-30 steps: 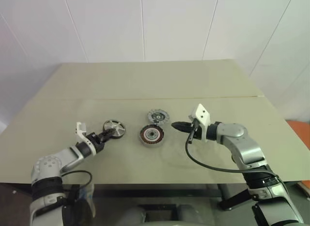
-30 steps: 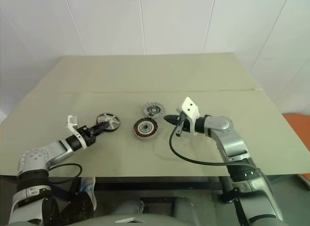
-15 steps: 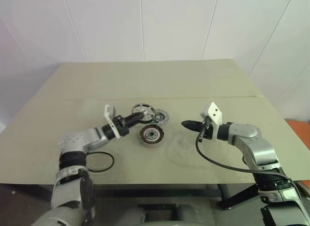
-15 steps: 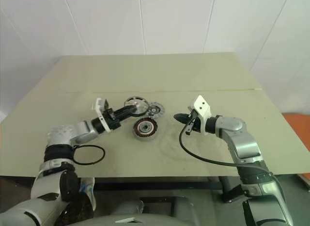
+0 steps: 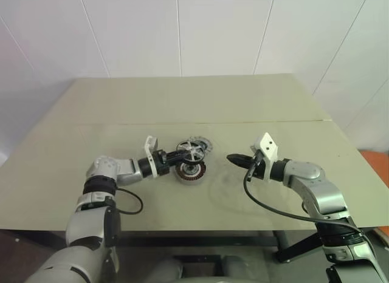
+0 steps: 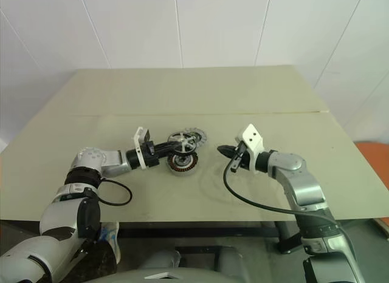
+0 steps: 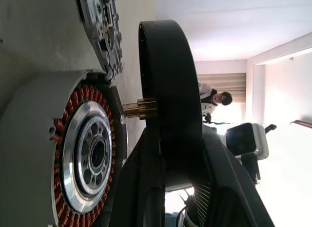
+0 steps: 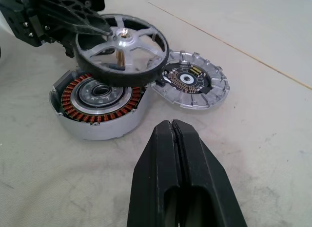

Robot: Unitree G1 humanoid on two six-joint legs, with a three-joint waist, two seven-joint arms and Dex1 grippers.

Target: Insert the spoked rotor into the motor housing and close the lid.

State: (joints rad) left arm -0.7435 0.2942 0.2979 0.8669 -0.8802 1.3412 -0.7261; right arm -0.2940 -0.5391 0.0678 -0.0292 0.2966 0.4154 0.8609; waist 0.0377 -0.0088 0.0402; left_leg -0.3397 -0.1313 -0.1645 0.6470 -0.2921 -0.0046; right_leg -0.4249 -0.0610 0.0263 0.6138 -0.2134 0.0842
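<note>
Colours and patterns on the pale khaki table [image 5: 121, 107]

Spoked rotor [image 8: 122, 47]: black outer rim, silver-grey radial spokes, brass-coloured shaft at the hub; motor housing [image 8: 100, 106]: matt grey outside wall, ring of copper-orange windings, bright silver centre with a dark bore; lid [image 8: 191, 84], at about two o'clock of the housing: silver-grey, ribbed edge, dark inner disc with small gold marks and a white-ringed centre; left gripper [image 5: 175, 158]: black fingers, white bracket behind, silver arm; right gripper [image 5: 232, 158]: glossy black fingers, white block, black cable, silver arm; wall [image 5: 182, 28]: white panels with thin grey seams.
</note>
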